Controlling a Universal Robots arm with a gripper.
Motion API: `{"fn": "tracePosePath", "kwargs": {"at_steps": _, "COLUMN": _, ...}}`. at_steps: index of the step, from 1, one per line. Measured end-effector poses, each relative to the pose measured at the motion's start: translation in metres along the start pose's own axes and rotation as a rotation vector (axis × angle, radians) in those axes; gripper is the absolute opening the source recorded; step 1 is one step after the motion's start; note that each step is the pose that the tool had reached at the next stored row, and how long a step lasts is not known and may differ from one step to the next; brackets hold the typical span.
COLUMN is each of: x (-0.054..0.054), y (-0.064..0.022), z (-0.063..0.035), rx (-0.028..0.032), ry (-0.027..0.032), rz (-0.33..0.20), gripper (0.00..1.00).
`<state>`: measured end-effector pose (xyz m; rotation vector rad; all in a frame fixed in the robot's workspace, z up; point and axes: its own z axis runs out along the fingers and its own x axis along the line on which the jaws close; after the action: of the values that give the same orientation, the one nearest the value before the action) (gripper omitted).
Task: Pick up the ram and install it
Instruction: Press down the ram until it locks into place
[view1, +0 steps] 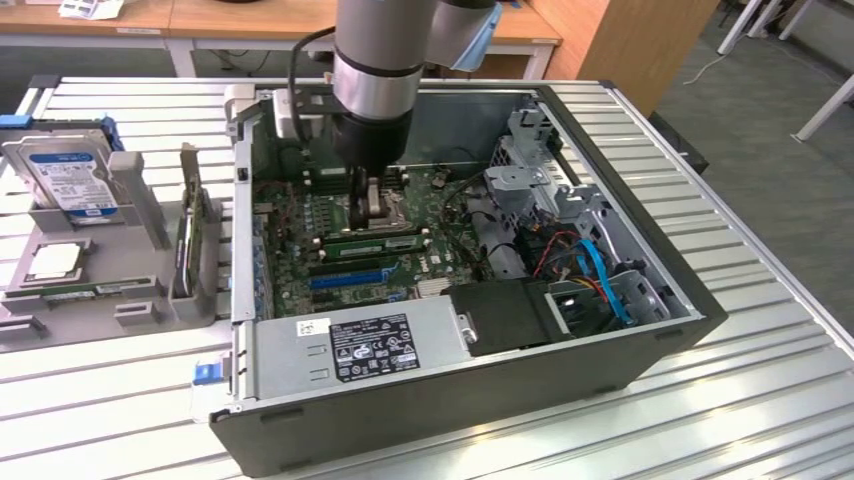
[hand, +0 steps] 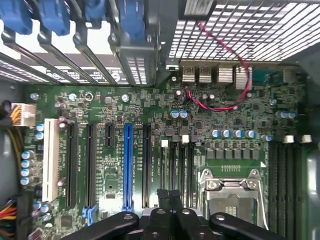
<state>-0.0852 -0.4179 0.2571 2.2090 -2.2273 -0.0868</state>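
Inside the open computer case (view1: 641, 340), my gripper (view1: 366, 212) hangs low over the motherboard (hand: 100, 100), beside the CPU socket (hand: 231, 196). The black fingers (hand: 162, 196) are pressed together with nothing between them, so the gripper is shut. The ram (view1: 380, 240), a long thin green stick with dark chips, sits along a memory slot just in front of the gripper in the exterior view. I cannot tell whether the fingertips touch it. In the wrist view the fingertips stand over the narrow black slots (hand: 181, 165) next to the socket.
The power supply (view1: 367, 345) fills the case's front, and a drive cage with blue and red cables (view1: 601, 275) stands at the exterior view's right. A grey holder (view1: 80, 300) at the exterior view's left carries a hard drive (view1: 64, 175) and an upright green card (view1: 195, 235).
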Motion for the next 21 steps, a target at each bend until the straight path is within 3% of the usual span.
{"fn": "tracePosePath", "kwargs": {"at_steps": 21, "x": -0.002, "y": 0.0018, "z": -0.0441, "rx": 0.0000, "ry": 0.0000, "rz": 0.000, "gripper": 0.10}}
